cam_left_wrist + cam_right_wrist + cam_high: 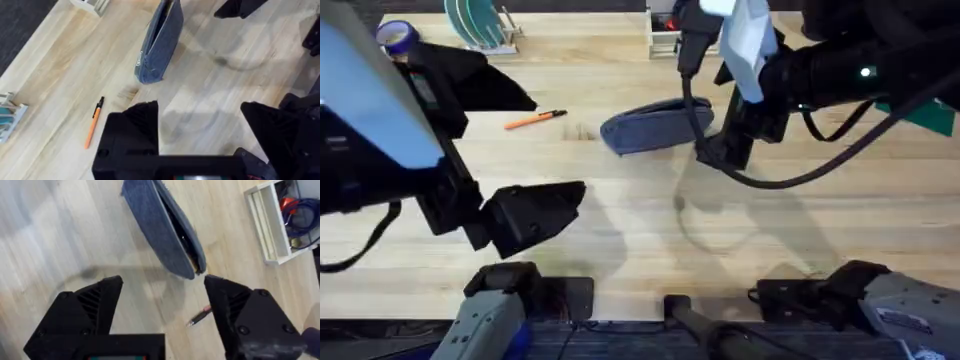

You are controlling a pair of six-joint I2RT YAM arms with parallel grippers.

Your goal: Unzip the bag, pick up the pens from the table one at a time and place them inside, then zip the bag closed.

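Both tools stand wide and hold nothing: our right tool (162, 305) hangs high above the near end of the bag (655, 125), our left tool (200, 132) well back from it. We see the bag lying on the surface (740, 215), zipper open, and the orange pen (534, 120) left of it.

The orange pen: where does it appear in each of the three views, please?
Overhead: orange pen lies on the table, left of the blue-grey pouch.
Left wrist: orange pen in the lower left of the picture.
Right wrist: orange pen below the pouch, partly in view.
Shared landmark: the pouch.
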